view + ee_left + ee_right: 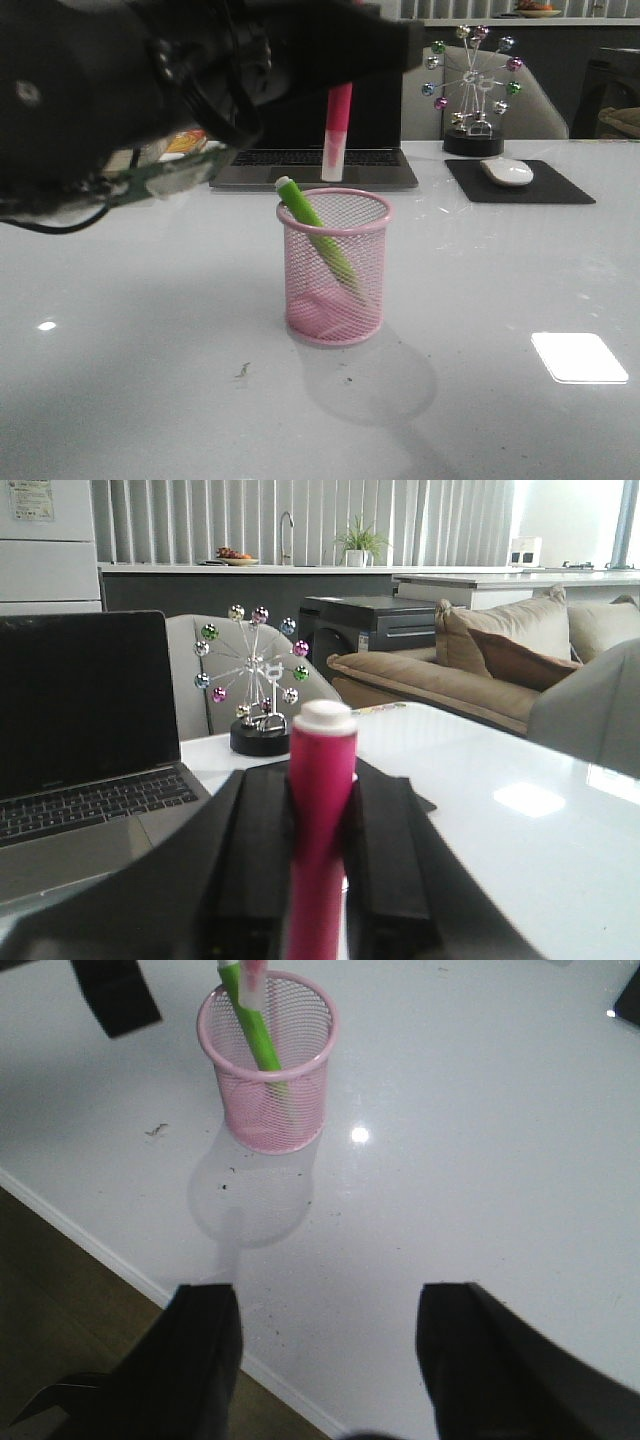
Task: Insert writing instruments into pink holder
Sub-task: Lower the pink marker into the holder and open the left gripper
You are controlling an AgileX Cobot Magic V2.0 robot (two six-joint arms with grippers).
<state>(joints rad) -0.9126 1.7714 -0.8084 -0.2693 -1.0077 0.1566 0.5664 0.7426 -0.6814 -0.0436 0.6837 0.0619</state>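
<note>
Front view dim, flat, slightly grainy. Glossy worktop [500,420] throws hard glare: blown-out white square lower right, small hotspot lower left. Cup [336,266] casts a soft round shadow toward the camera, so the light is probably overhead and behind. Left arm [110,90] is close to the lens, blurred, near-black, no detail. Left wrist view: window top right overexposed, pink pen [320,820] soft-focus, background sharper. Right wrist view: pincer [330,1360] dark and blurred, one point glint by the cup.

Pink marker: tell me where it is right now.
The pink marker hangs upright in the left gripper, white end down, above the pink holder, with the laptop behind it. The green marker already leans inside the holder.
</note>
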